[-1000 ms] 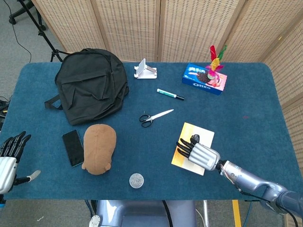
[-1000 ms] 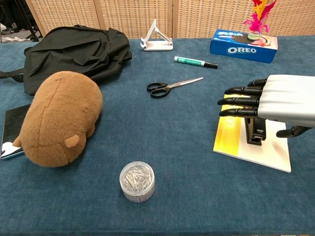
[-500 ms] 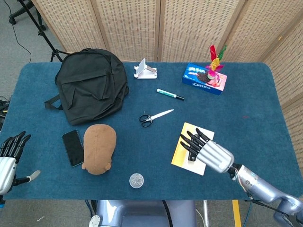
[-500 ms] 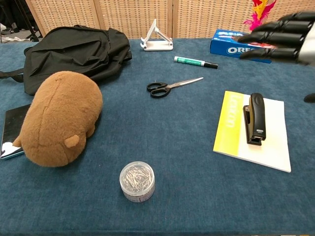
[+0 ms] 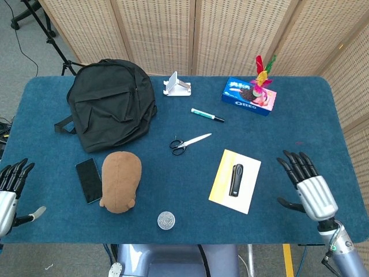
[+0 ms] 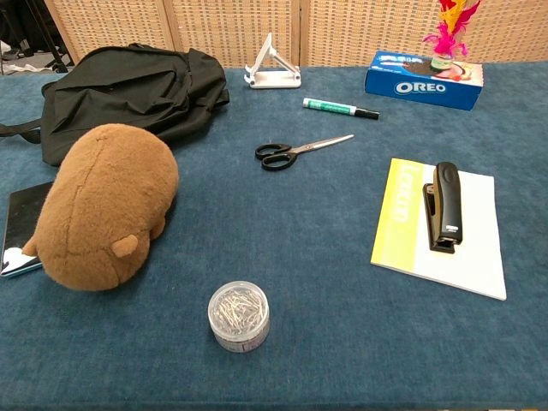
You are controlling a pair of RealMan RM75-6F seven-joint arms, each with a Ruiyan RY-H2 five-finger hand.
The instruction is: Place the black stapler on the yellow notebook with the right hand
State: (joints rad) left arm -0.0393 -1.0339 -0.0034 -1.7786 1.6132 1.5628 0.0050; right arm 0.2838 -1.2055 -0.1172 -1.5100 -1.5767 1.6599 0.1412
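The counter (image 5: 323, 124) is covered in blue felt, with a black backpack (image 5: 110, 104) taking up the far left and a brown plush toy (image 5: 120, 181) lying in front of it.

The big change: the right hand (image 5: 304, 186) has pulled right off the yellow notebook (image 5: 221, 178). A second ago it was sitting over the notebook, half a second ago it was lifting away, and now it hovers well off to the right near the counter's edge, fingers (image 5: 293, 164) spread and holding nothing. It's gone from the chest view completely.

The left hand (image 5: 10, 186) hasn't really budged, parked at the left edge with its fingers spread and empty.

The black stapler (image 5: 235, 179) lies flat on the notebook, roughly in the middle of the page, lengthwise along it, with nothing touching it. So the drop looks done, and the task seems basically finished. All that's left is the arm backing out.
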